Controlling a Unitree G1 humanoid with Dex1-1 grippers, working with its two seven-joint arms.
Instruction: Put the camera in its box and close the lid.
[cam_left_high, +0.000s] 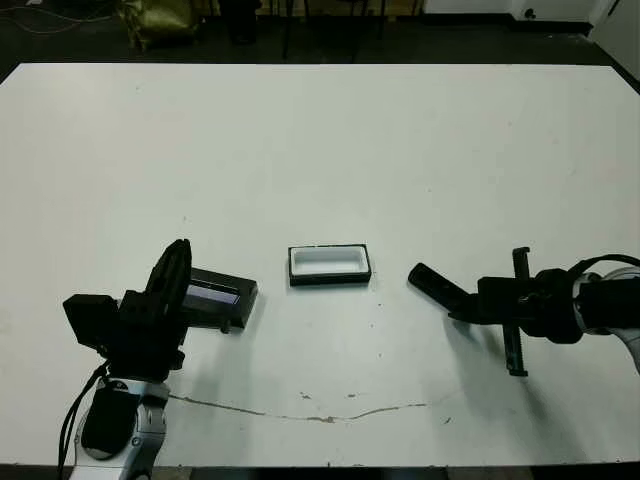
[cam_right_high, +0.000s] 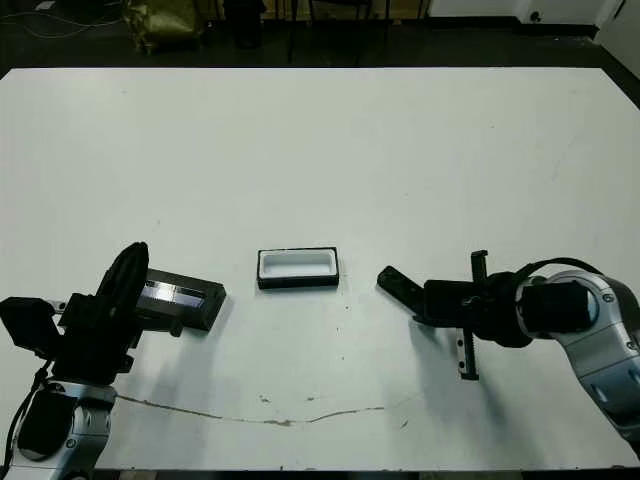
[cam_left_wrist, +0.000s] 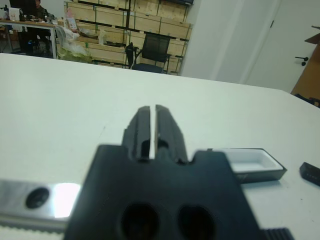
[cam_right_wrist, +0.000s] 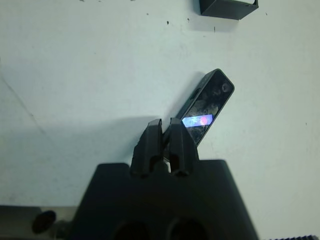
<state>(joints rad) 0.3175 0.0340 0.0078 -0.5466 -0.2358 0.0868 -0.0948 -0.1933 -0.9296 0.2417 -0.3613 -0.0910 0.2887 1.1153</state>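
Note:
The box (cam_left_high: 329, 264), a shallow black tray with white lining, stands open at the table's middle. To its left lies the lid (cam_left_high: 216, 297), flat and black with a bluish strip. My left gripper (cam_left_high: 179, 256) is shut and holds nothing, right at the lid's left end. The camera (cam_left_high: 434, 281), a slim black bar, lies aslant to the right of the box. My right gripper (cam_right_wrist: 162, 123) is shut with its tips over the camera's (cam_right_wrist: 206, 106) near end. The bar runs out beside one finger, not from between the two.
A thin brown crack (cam_left_high: 300, 412) runs across the table near its front edge. The white table (cam_left_high: 320, 150) stretches bare beyond the box to its far edge. Chairs and shelves of crates (cam_left_wrist: 115, 20) stand past the table.

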